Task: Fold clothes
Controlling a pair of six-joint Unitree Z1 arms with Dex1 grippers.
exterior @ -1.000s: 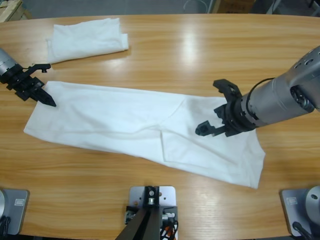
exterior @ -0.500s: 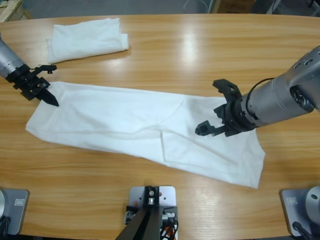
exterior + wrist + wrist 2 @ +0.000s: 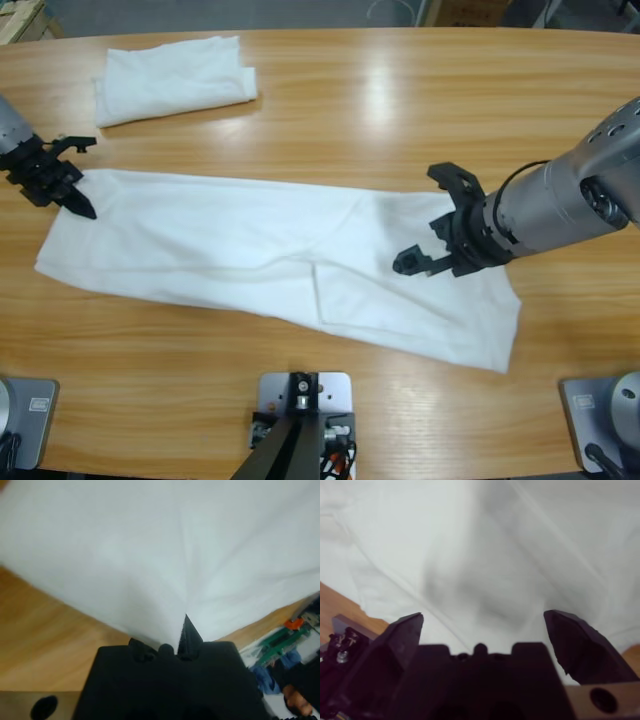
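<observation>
Left pincer [image 3: 72, 190]: clamped tight on the left end of the big white garment [image 3: 250, 245]. In the left wrist view the cloth fans out in creases from right where the jaws meet, so it's got a proper pinch of fabric, not just a touch.

Why it's held there: my guess is it's tugging that end outward to flatten the cloth before any fold happens. The creases running away from the grip look like tension to me.

Big garment: lying mostly flat across the middle of the counter [image 3: 380, 110], long and slanting down toward the right. Already looks folded lengthwise, with an overlapped flap edge near the middle.

Folded piece [image 3: 172, 78]: second white garment, sitting at the far left of the counter, well apart from the big one. Looks finished and parked out of the way, I'd say.

Right pincer [image 3: 433, 218]: jaws spread wide, holding nothing. It hangs over the right part of the big garment; the right wrist view shows rumpled white cloth between the two tips with a shadow under them. Can't tell if the tips actually touch the fabric.

Why it's there: probably just waiting while the left drags the garment leftward.

Where this stands: one garment done, this one mid-fold, imo.
</observation>
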